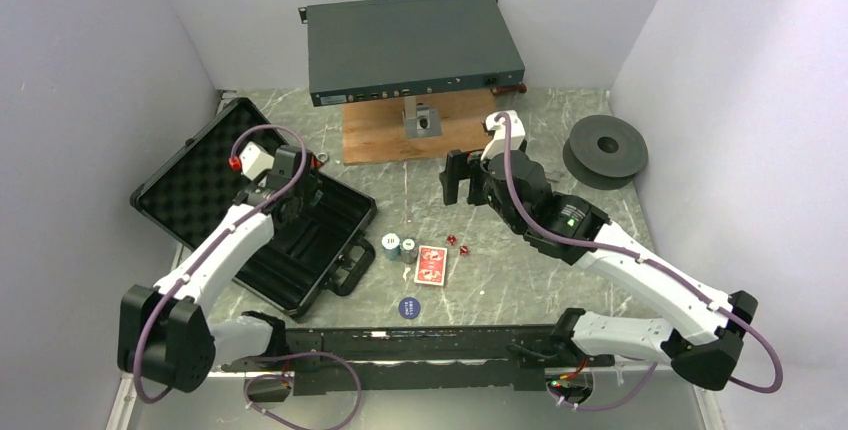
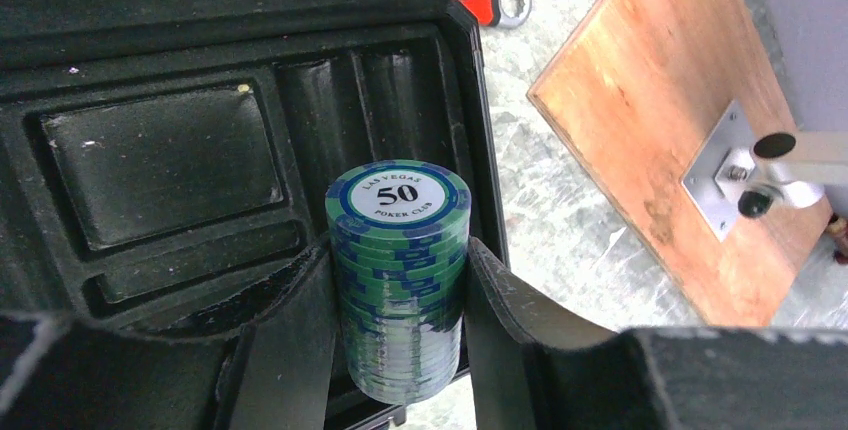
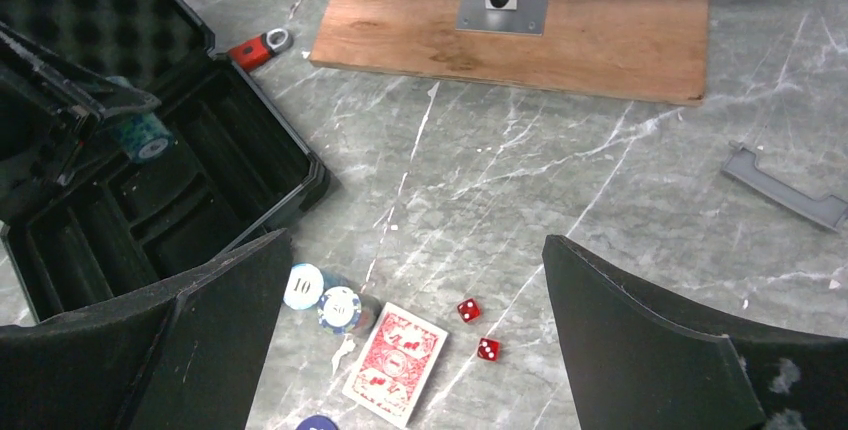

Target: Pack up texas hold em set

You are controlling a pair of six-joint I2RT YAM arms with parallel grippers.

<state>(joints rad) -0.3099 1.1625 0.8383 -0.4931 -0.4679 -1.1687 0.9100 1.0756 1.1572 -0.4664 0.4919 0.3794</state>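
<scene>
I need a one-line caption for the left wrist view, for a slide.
Left gripper holds a green-and-blue chip stack over the open black case.

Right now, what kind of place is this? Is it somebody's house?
Probably a robot test booth, not a home: plain white walls box in a grey marbled tabletop, and a flat grey metal rack box stands above a wooden board.

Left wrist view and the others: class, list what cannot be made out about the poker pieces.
- Chip stack: lower sides covered by pincer fingers, left wrist view.
- Blue disc: cut by bottom edge, right wrist view; lettering too small, top view.
- Dice: pips too small, top view.
</scene>
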